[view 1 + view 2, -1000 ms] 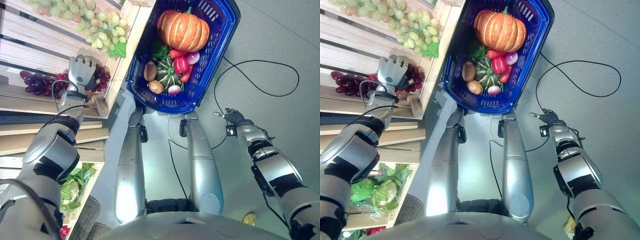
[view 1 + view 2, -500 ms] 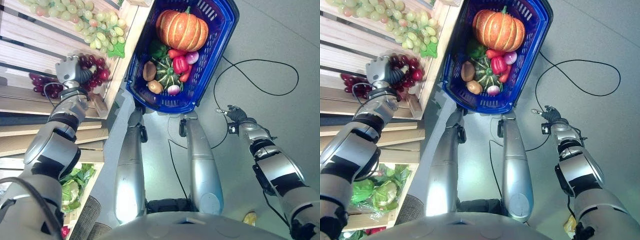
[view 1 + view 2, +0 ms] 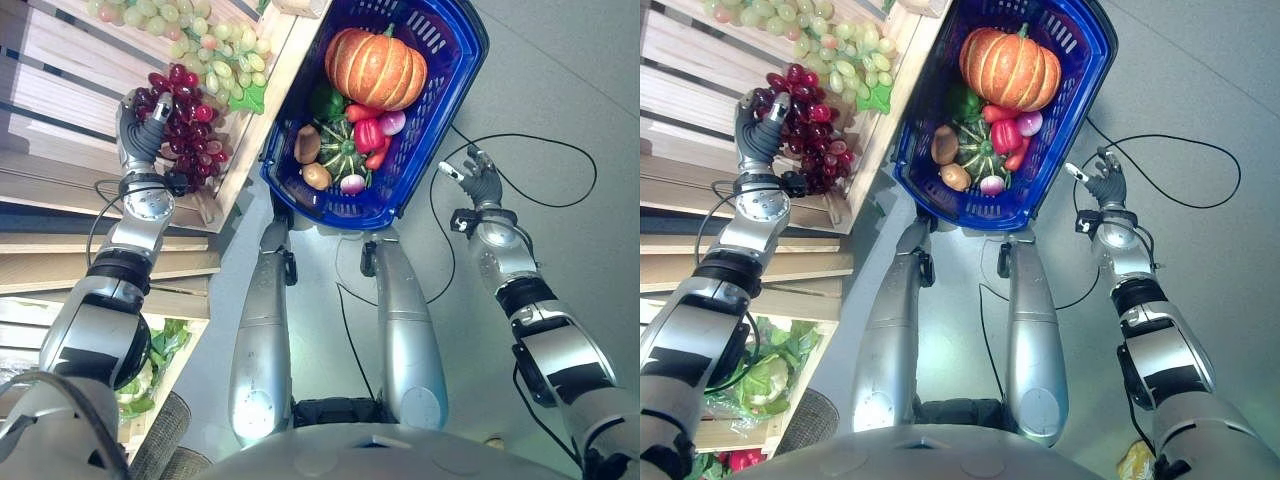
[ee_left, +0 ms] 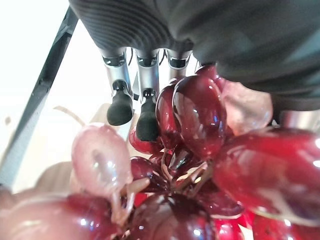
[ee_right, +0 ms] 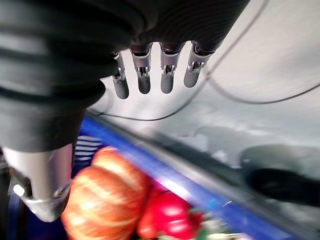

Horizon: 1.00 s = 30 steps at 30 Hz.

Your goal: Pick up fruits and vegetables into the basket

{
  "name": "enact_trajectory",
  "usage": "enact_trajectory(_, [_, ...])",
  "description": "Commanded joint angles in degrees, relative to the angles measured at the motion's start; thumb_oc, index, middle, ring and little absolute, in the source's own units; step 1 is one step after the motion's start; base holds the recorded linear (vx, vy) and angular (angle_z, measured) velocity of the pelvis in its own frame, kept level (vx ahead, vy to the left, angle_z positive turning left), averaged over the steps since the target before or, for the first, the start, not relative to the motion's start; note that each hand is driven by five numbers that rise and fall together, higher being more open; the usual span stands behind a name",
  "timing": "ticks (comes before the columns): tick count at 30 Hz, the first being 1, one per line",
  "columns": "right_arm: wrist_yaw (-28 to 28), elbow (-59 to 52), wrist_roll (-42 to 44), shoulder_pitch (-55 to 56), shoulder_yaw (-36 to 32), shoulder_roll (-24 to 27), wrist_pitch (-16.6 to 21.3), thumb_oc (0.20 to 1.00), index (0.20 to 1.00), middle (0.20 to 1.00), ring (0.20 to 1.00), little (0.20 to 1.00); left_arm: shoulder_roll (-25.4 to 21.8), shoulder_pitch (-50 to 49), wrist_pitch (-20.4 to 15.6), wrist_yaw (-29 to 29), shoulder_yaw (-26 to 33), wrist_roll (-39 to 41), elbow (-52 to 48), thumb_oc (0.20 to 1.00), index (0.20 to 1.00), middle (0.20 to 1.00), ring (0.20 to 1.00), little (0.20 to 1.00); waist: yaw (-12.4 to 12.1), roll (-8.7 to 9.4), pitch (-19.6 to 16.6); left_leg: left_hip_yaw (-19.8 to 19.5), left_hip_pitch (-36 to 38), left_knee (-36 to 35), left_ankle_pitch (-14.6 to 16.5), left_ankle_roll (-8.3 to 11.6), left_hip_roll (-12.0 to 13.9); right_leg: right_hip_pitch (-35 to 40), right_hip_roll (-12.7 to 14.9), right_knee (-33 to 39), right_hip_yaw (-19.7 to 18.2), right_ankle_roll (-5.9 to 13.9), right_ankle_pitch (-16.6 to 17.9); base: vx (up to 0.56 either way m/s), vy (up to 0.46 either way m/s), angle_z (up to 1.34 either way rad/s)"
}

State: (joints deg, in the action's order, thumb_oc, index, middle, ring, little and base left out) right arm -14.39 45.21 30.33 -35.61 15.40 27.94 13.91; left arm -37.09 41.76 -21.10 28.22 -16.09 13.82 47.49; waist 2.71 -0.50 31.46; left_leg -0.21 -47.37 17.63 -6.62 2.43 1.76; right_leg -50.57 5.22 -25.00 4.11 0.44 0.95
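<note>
Your left hand (image 3: 140, 128) has its fingers curled round the red grape bunch (image 3: 185, 115), lifted off the wooden shelf (image 3: 60, 80) at far left. The blue basket (image 3: 440, 120) already holds a pumpkin (image 3: 378, 68), peppers and more; green grapes (image 3: 215, 50) remain. Your right hand (image 3: 480, 183) is moving, open and empty, beside it.

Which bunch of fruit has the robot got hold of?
Look at the wooden crates left of the blue basket. The left hand grips the red grapes: dark red, unlike the pale green grapes above.
</note>
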Motion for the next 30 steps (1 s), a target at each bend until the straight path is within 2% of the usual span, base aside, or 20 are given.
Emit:
enact_trajectory(1, [-2.98, -6.44, -1.18, 5.73, -2.48, 0.0, 2.53, 1.0, 1.0, 1.0, 1.0, 1.0, -0.6, -1.23, -6.61, -1.21, 4.79, 4.6, -4.24, 0.2, 0.2, 0.2, 0.2, 0.2, -1.68, 0.46, -1.66, -2.46, 0.5, 5.53, 5.75, 0.57, -0.34, 3.42, 0.24, 0.74, 0.67, 2.75, -0.53, 0.0, 0.0, 0.0])
enact_trajectory(4, [-3.14, -11.04, -2.76, 6.93, -2.16, -0.2, 3.19, 1.0, 1.0, 1.0, 1.0, 1.0, 0.07, -1.98, -8.17, -2.19, 5.72, 6.09, -7.04, 0.2, 0.2, 0.2, 0.2, 0.2, -1.56, 0.35, -1.66, -2.4, 0.45, 5.45, 5.76, 0.5, -0.27, 3.31, 0.3, 0.52, 0.75, 2.74, -0.72, 0.0, 0.0, 0.0])
enact_trajectory(6, [-2.13, -14.92, -4.97, 8.42, -2.08, -1.2, 4.56, 1.0, 1.0, 1.0, 1.0, 1.0, 1.12, -3.27, -10.51, -3.12, 6.59, 6.46, -9.53, 0.2, 0.2, 0.2, 0.2, 0.2, -1.51, 0.33, -1.66, -2.32, 0.46, 5.39, 5.75, 0.45, -0.4, 3.31, 0.31, 0.53, 0.78, 2.72, -0.78, 0.0, 0.0, 0.0])
enact_trajectory(13, [3.45, -25.84, -8.26, 10.8, -1.56, -3.15, 5.4, 1.0, 1.0, 1.0, 1.0, 1.0, 4.49, -6.6, -14.52, -4.55, 8.98, 4.71, -16.98, 0.2, 0.2, 0.2, 0.2, 0.2, -1.65, 0.24, -1.66, -2.36, 0.76, 5.14, 5.78, 0.35, -0.63, 3.46, 0.58, 0.42, 0.97, 2.97, -1.04, 0.0, 0.0, 0.0])
enact_trajectory(14, [5.69, -29.94, -9.42, 11.4, -1.11, -3.72, 5.19, 1.0, 1.0, 1.0, 1.0, 1.0, 5.38, -7.7, -15.33, -5.06, 9.34, 3.8, -20.51, 0.2, 0.2, 0.2, 0.2, 0.2, -1.75, 0.26, -1.66, -2.23, 1.0, 4.78, 5.59, 0.36, -0.7, 3.76, 0.7, 0.69, 1.09, 3.03, -1.08, 0.0, 0.0, 0.0])
enact_trajectory(21, [9.42, -40.34, -11.57, 11.28, 1.6, -3.99, 3.19, 1.0, 1.0, 1.0, 1.0, 1.0, 6.88, -9.91, -14.22, -6.19, 8.75, 0.58, -31.94, 0.2, 0.2, 0.2, 0.2, 0.2, -2.03, 0.02, -1.66, -1.97, 1.5, 4.17, 5.06, 0.3, -0.96, 4.36, 0.92, 1.05, 1.22, 3.2, -0.99, 0.0, 0.0, 0.0])
enact_trajectory(27, [12.09, -46.46, -11.58, 8.19, 4.93, -4.7, -1.26, 1.0, 1.0, 1.0, 1.0, 1.0, 8.88, -9.34, -12.41, -8.62, 7.07, -0.04, -41.36, 0.2, 0.2, 0.2, 0.2, 0.2, -2.79, -0.62, -1.66, -1.78, 2.03, 2.96, 4.3, 0.2, -1.44, 4.95, 1.41, 2.03, 1.67, 3.13, -0.69, 0.0, 0.0, 0.0])
enact_trajectory(30, [12.89, -47.65, -10.43, 7.03, 6.18, -4.99, -2.12, 1.0, 1.0, 1.0, 1.0, 1.0, 9.47, -8.92, -11.96, -9.38, 6.02, -0.56, -43.75, 0.2, 0.2, 0.2, 0.2, 0.2, -3.06, -0.64, -1.66, -1.82, 2.1, 2.95, 4.14, 0.18, -1.52, 5.15, 1.58, 2.11, 1.93, 3.15, -0.55, 0.0, -0.029, 0.04])
